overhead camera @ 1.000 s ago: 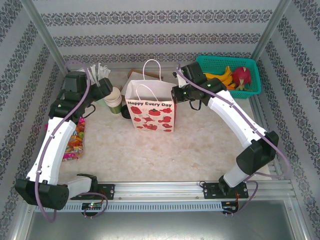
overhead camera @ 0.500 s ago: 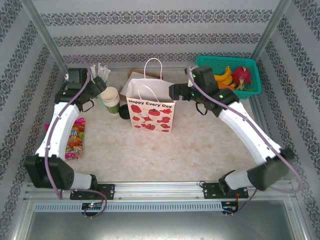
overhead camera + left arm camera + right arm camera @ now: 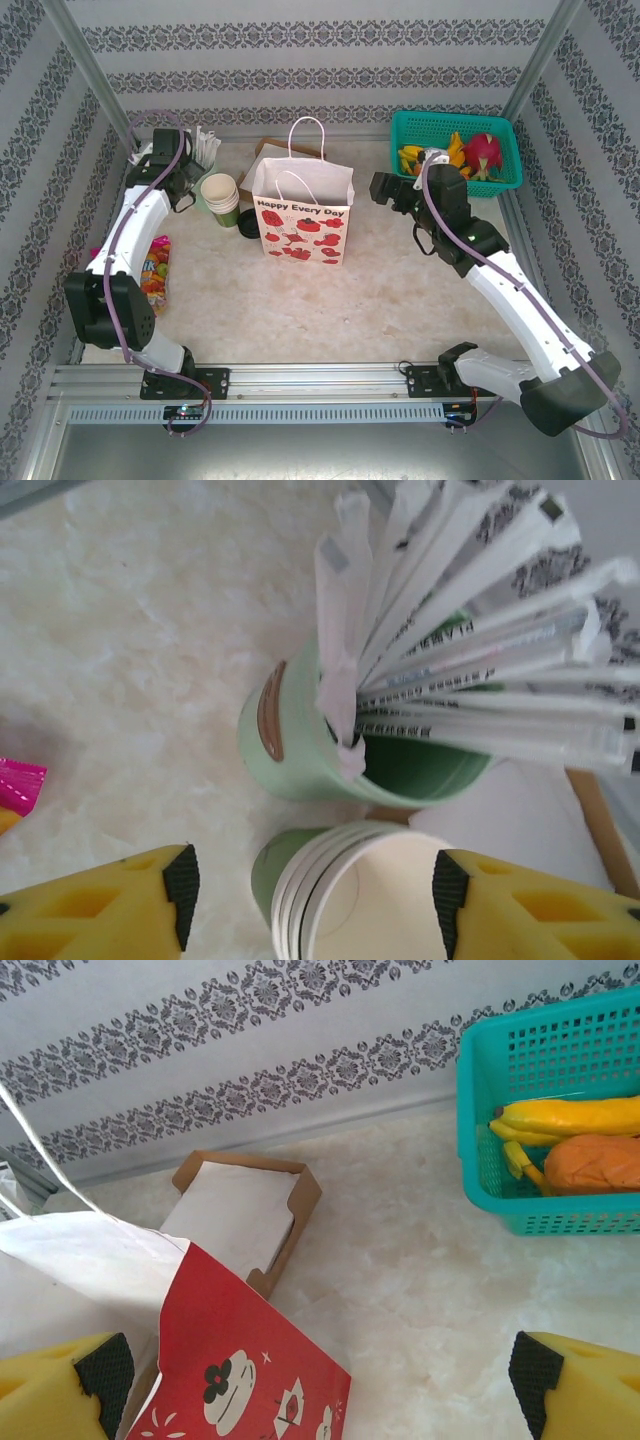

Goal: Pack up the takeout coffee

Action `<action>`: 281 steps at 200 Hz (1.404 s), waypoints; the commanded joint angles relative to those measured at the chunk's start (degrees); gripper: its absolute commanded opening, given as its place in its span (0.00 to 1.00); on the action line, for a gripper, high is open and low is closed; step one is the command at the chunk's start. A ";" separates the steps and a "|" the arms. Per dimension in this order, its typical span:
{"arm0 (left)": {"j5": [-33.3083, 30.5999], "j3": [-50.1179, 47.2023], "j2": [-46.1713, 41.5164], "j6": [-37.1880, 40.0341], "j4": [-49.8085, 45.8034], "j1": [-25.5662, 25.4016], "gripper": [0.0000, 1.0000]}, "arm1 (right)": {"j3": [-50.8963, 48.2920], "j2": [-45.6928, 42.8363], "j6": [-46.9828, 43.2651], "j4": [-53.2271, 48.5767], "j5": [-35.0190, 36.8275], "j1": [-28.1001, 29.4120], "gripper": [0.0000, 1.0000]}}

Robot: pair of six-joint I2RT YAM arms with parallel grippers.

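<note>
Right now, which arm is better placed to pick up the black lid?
Left. The left tool hovers open at the stack of lidless cups, right beside the black lid on the paper bag's left side. The right tool sits open beyond the bag's other side, so the bag likely blocks its path.

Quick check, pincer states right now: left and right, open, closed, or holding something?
Left pincer: open, holding nothing, facing the stack of lidless cups.
Right pincer: open, holding nothing, beside the paper bag.

Matt paper bag [image 3: 303, 225], paper-wrapped straws [image 3: 480, 680], plastic mesh basket [image 3: 560, 1060], smooth marbled tabletop [image 3: 400, 290]
</note>
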 commanded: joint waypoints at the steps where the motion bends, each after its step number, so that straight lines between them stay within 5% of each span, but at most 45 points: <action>1: -4.35 1.68 2.72 -2.18 2.49 0.15 0.61 | -0.05 -1.76 0.16 0.57 1.18 -0.79 0.98; 44: -1.04 4.78 6.69 -3.54 1.79 0.14 0.56 | 0.59 -2.82 -0.72 0.48 1.50 -0.98 0.98; 81: -1.85 6.40 8.09 -3.19 1.46 0.07 0.41 | -0.13 -3.88 -0.87 0.06 1.54 -1.01 0.98; 130: -2.61 6.46 7.12 -2.88 0.43 -0.38 0.10 | -0.80 -5.08 -0.77 0.03 2.21 -1.00 0.98; 162: -3.93 6.37 4.16 -1.88 -0.70 -1.35 0.02 | -0.79 -5.41 -0.99 -0.03 2.34 -1.14 0.98; 281: -0.73 5.13 -9.20 10.99 -0.97 -1.61 0.00 | -0.05 -2.01 -0.84 1.78 -0.52 -1.42 0.98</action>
